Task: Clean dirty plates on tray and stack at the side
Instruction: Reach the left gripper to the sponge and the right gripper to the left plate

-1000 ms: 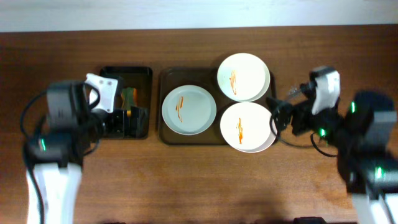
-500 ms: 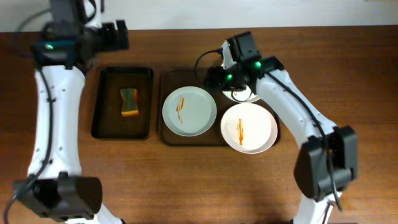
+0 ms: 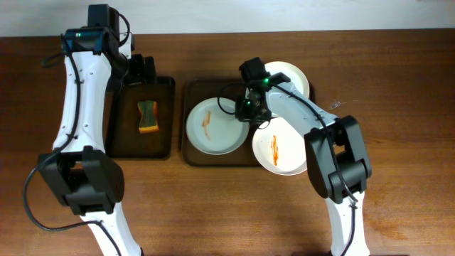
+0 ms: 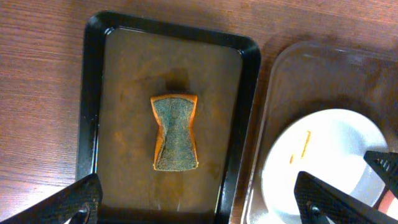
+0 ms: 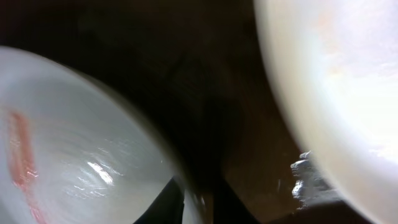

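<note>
The right fingers straddled the right rim of the streaked left plate on the tray, likely to lift it (clamped or not, I cannot tell). The left fingers hung spread above the sponge, probably to fetch it.

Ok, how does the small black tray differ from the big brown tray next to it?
The narrow black rectangular tray is smaller than the large brown rectangular tray. The black tray holds only an orange-and-green sponge, while the brown tray carries three round white plates. Both have rounded corners and low rims, and they lie side by side on the wooden table.
</note>
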